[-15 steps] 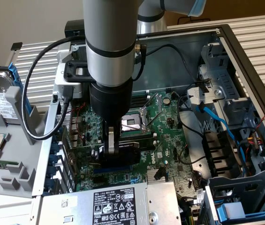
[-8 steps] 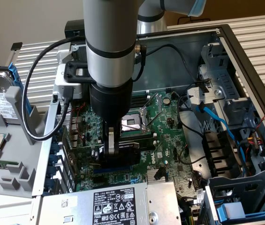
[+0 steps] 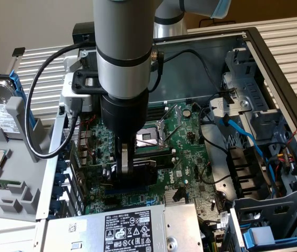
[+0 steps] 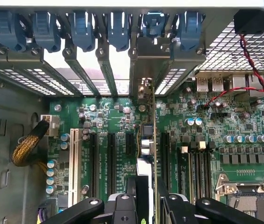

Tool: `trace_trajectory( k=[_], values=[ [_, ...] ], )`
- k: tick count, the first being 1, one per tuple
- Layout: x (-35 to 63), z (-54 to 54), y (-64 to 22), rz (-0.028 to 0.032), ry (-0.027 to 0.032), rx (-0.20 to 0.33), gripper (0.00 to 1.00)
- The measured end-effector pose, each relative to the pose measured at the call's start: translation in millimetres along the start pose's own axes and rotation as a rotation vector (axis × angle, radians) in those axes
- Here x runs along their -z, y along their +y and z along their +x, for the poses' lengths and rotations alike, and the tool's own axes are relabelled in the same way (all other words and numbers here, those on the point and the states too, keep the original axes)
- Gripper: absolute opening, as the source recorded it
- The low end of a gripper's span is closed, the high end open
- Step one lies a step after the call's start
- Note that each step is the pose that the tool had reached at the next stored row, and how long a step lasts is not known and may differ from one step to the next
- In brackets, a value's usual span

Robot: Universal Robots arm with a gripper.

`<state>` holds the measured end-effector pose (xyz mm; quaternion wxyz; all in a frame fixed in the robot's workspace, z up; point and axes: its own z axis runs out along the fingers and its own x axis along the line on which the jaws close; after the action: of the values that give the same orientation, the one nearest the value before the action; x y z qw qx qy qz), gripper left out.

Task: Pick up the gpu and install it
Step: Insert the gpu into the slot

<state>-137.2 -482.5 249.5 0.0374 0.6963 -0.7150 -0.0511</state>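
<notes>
We see the arm (image 3: 123, 52) reaching straight down into the open case (image 3: 274, 58), over the motherboard (image 3: 185, 152). The gripper (image 3: 126, 169) sits low beside the CPU socket (image 3: 149, 137), fingers clamped on the black gpu (image 3: 143, 173), which stands on edge on the board, just above the power supply (image 3: 132, 228).

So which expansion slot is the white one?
The white slot sits beside the yellow cables, farthest from the gpu. The black slots are the rest.
</notes>
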Motion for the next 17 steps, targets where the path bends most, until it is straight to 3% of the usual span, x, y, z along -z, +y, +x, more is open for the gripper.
trace_trajectory(
  k=[17],
  values=[
    [-1.5, 0.0, 0.2, 0.0008, 0.0007, 0.0, 0.27]
  ],
)
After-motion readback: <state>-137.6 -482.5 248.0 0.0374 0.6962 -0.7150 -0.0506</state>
